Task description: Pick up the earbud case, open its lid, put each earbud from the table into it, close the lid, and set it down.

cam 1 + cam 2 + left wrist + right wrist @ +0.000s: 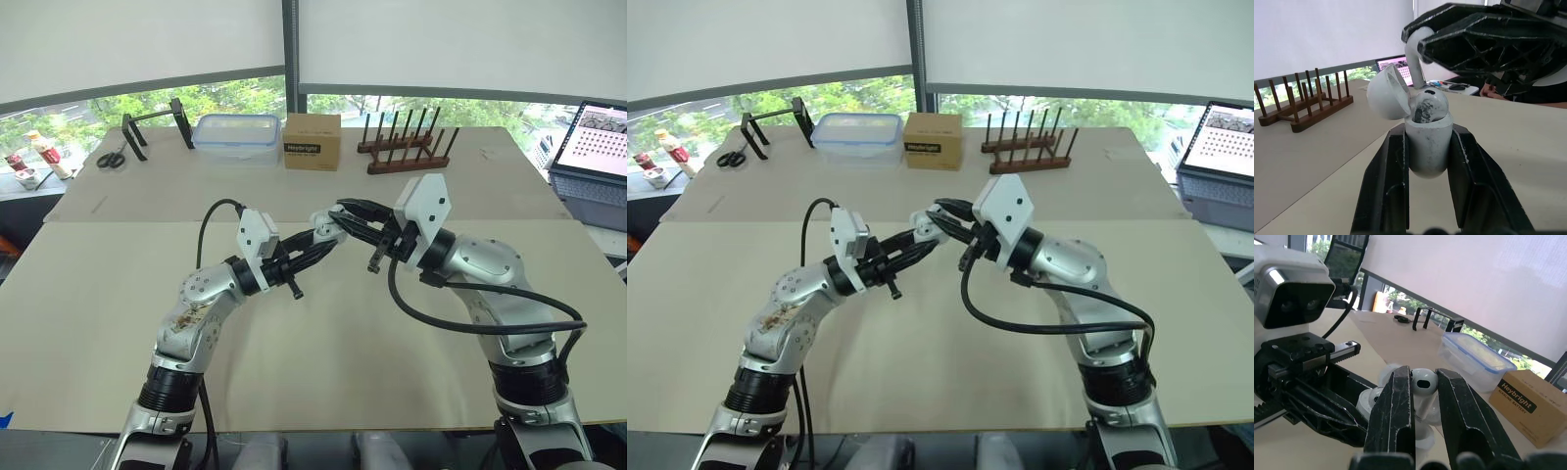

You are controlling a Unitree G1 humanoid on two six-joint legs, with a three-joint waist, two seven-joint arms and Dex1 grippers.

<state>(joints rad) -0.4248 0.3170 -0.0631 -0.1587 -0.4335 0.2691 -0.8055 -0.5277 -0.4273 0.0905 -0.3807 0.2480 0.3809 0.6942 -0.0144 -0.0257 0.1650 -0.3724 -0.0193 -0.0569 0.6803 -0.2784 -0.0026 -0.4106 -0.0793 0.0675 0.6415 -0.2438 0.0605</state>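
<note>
**Second earbud poised at the open case**

The two arms meet in the air over the wide beige tabletop (118, 323), a little toward 12 o'clock from its centre. The left gripper (315, 235) reaches in from 8 o'clock and is clamped on the small rounded white earbud case (1428, 142), holding it off the table. The right gripper (358, 215) comes from 3 o'clock and pinches a white stemmed earbud (1423, 381) just beside the case's mouth. The domed white lid (1386, 93) stands hinged open. A second white earbud (1429, 105) already sits in one well.

The step in hand looks to be seating the held bud. The next move calls for lining its stem up with the empty well, lowering it, letting go, then folding the lid shut.
</note>
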